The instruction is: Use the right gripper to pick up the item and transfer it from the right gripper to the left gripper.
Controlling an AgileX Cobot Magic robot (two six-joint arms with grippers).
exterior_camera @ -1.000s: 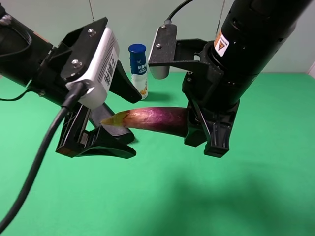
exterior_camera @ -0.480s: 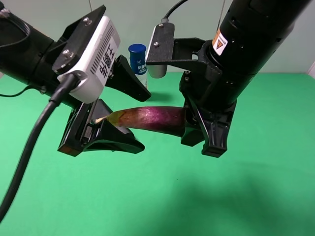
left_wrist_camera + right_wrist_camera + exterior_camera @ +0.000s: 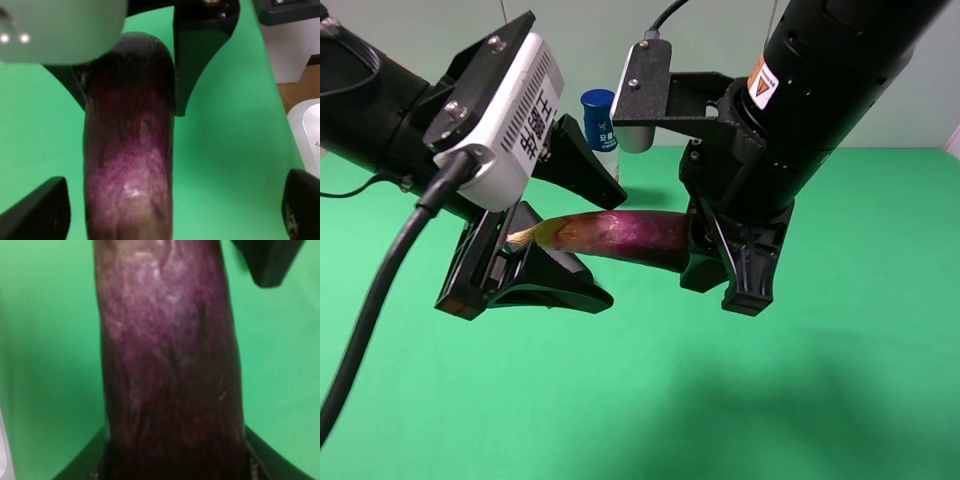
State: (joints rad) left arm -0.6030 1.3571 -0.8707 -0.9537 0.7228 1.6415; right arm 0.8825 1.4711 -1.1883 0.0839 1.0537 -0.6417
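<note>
Exterior high shows the eggplant held level in the air above the middle of the green desk, well clear of its surface. The right gripper is clamped tight on the dark purple blunt end. The right wrist view confirms this, with the eggplant rising straight out of the closed jaws. The left gripper stands wide, one finger above and one below the yellowish stem end. In the left wrist view the eggplant runs between the two fingertips with green desk showing on either side, so they do not touch it. A second ago the left gripper sat lower and farther from the right one, with only the stem's point reaching its jaws. It has since risen and slid along, so the stem end now lies well inside them. The right gripper has shifted slightly up and toward the left gripper, carrying the eggplant with it. The blue-capped bottle near the desk's far edge, seen whole before, is now partly hidden behind the left gripper's upper finger.
</note>
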